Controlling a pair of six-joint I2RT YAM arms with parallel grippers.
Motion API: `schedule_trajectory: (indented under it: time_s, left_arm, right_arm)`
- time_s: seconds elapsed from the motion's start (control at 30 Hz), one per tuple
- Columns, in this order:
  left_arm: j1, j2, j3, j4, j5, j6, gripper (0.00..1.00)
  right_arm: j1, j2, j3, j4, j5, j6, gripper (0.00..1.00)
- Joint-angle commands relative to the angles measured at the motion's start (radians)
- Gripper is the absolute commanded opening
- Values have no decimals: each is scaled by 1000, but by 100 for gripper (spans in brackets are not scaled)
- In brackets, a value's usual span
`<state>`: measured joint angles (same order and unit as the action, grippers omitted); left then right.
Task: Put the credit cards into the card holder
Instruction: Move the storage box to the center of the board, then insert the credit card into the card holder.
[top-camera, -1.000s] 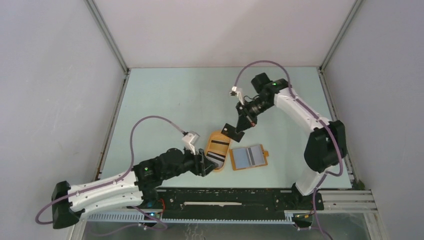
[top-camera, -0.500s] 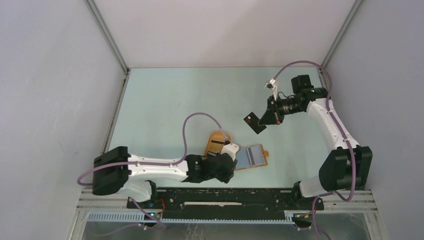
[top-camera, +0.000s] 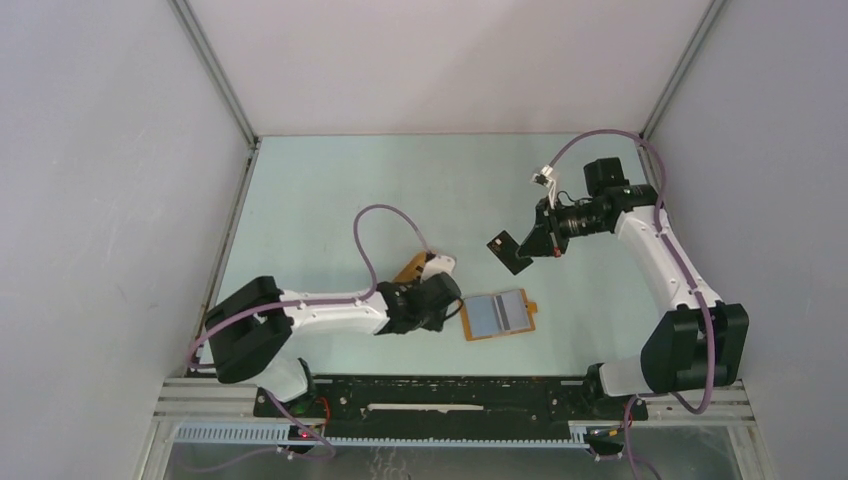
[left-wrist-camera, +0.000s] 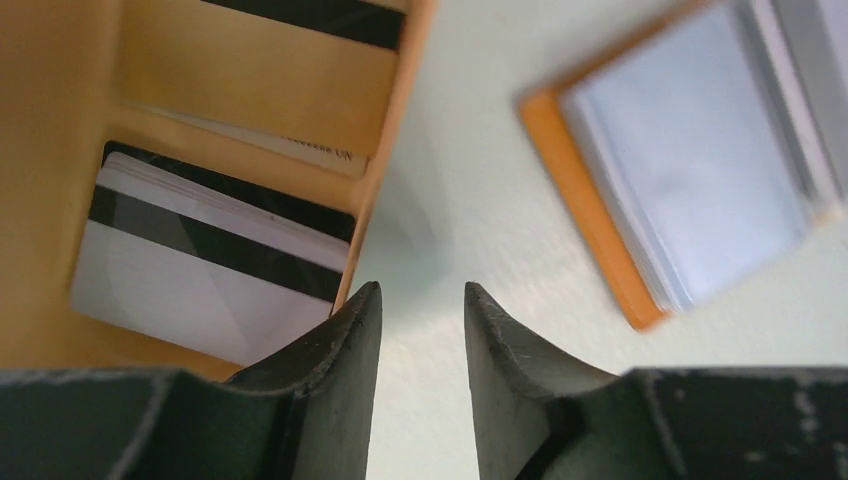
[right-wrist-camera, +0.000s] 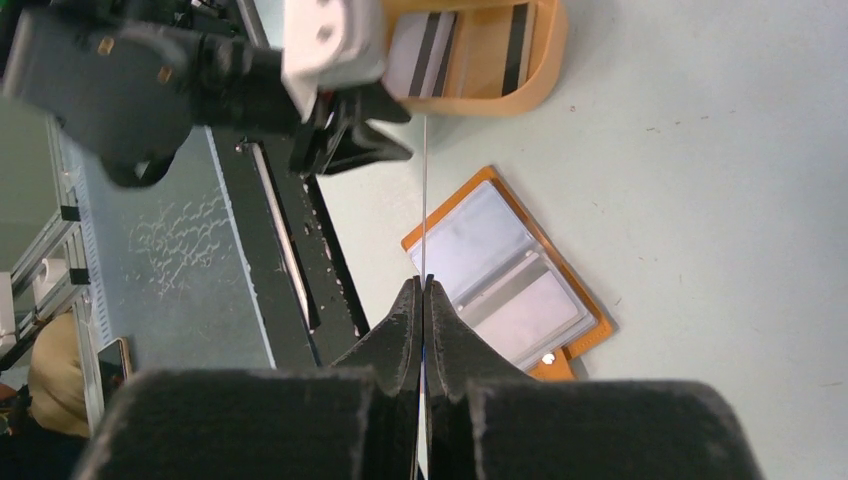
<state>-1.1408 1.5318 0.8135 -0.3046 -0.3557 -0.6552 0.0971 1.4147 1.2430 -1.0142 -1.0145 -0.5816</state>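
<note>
The card we are working with hangs above the table, pinched by one end in the right hand, whose fingers are pressed tight on it. In the right wrist view it shows only as a thin edge-on line. The card holder lies open and flat near the front edge of the table, pockets facing up, a little nearer the arm bases than the held card. We cannot tell whether any pocket is already filled. The other cards sit stacked in the orange tray just left of the holder, black stripes showing. The left hand is low between tray and holder, pushing the tray away from the holder, its fingers a narrow gap apart with nothing between them.

We judge the step in hand to be carrying the card to a pocket. To do it well, we would bring the card's free edge to the mouth of a pocket at a shallow angle, square with the slot, and slide it in rather than push from above, since so thin a card will likely bow or twist in the grip. The holder looks light and loose, so we expect it to skid. The left hand is well placed to press an orange border down while the right feeds the card in. We would let go only once most of the card is seated
</note>
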Motion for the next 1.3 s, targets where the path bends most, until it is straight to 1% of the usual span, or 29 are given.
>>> schedule_trajectory:
  time_s: [0.0, 0.13, 0.23, 0.3, 0.37, 0.47, 0.57, 0.6, 0.67, 0.77, 0.87, 1.0, 1.2, 1.27]
  left_arm:
    - [134, -35, -36, 32, -25, 25, 42]
    - [261, -60, -59, 96, 28, 83, 42]
    - [285, -122, -69, 136, 44, 133, 43]
    - [285, -190, -97, 190, 95, 150, 46]
    - [286, -273, -152, 280, 164, 154, 49]
    - [286, -399, -261, 478, 298, 121, 58]
    - [286, -491, -366, 705, 396, 31, 70]
    - [286, -502, -389, 763, 410, -4, 74]
    - [286, -496, -417, 867, 432, -68, 77]
    - [286, -450, -432, 1029, 472, -155, 77]
    - [286, -393, -432, 1175, 511, -226, 75]
    - [286, -333, -412, 1302, 545, -268, 72]
    - [286, -245, -374, 1398, 577, -321, 63]
    - [285, -205, -364, 1460, 598, -345, 54]
  right_arm:
    - [-3, -52, -30, 46, -52, 12, 0]
    - [8, -44, -74, 90, -109, 53, 0]
    - [18, -28, -125, 144, -176, 106, 0]
    - [21, -20, -158, 204, -222, 165, 0]
    - [24, -14, -188, 262, -266, 216, 0]
    - [31, -2, -215, 315, -332, 259, 0]
    - [47, 12, -220, 326, -394, 271, 0]
    - [53, 18, -220, 329, -413, 275, 0]
    - [61, 29, -221, 333, -449, 282, 0]
    - [72, 44, -221, 342, -498, 295, 0]
    - [80, 47, -220, 347, -513, 303, 0]
    - [81, 43, -220, 347, -530, 306, 0]
    - [98, 44, -220, 350, -544, 310, 0]
    - [107, 48, -220, 353, -541, 310, 0]
